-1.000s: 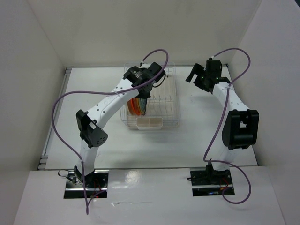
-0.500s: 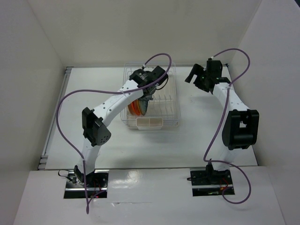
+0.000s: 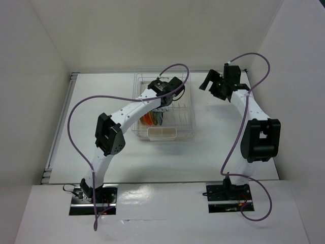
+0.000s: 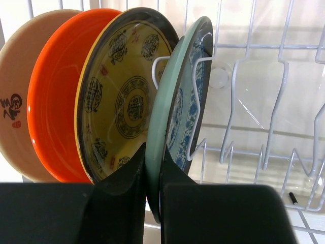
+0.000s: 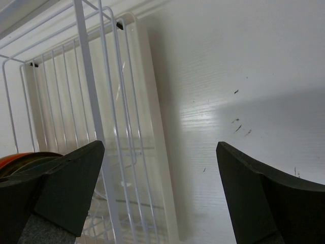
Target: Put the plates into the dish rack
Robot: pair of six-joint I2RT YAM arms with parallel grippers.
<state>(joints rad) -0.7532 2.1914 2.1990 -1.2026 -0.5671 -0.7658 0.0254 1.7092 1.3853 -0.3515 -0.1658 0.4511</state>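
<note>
The left wrist view shows several plates standing on edge in the dish rack (image 4: 233,107): a pale beige one (image 4: 15,107) at the far left, then an orange one (image 4: 53,96), then a yellow one with brown pattern (image 4: 127,96). To their right stands the white plate with blue-green pattern (image 4: 167,101), leaning against a tine. My left gripper (image 4: 154,152) is shut on its upper rim. From above, this gripper (image 3: 161,104) sits over the rack (image 3: 189,109), beside the plates (image 3: 148,119). My right gripper (image 3: 212,84) hangs open beyond the rack's right side, holding nothing.
A small beige holder (image 3: 161,133) hangs on the rack's near end. In the right wrist view, the rack's wire wall (image 5: 101,101) and tray edge stand left of the open right gripper (image 5: 160,152), with an orange plate rim (image 5: 20,158) at the lower left. White walls enclose the table.
My left wrist has shifted right over the rack and the arm's elbow has swung toward it, carrying the patterned plate in beside the others. The right arm has barely moved.
</note>
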